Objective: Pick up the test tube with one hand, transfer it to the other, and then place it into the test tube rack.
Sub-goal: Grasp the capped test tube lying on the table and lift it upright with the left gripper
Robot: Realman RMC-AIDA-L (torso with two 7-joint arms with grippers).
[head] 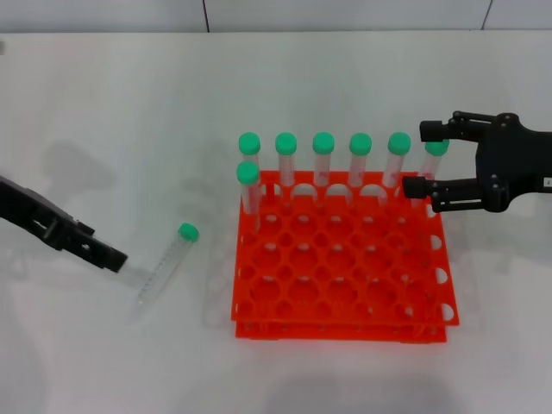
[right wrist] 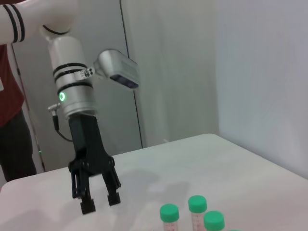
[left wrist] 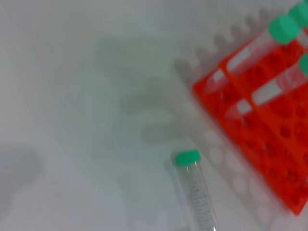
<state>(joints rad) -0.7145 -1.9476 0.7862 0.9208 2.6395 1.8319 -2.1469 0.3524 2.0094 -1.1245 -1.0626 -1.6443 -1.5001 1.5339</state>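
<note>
Left pincer (head: 110,257), spread wide just beside the tube (head: 166,267) on the counter (head: 103,129), could nudge it rolling away.

this looks like a laboratory or robot test room: a bare white table (head: 103,103) carries an orange-red test tube rack (head: 345,276) of green-capped tubes (head: 323,159), plain white wall panels (right wrist: 250,72) stand behind, and a person in dark red (right wrist: 12,110) waits at the edge.
</note>
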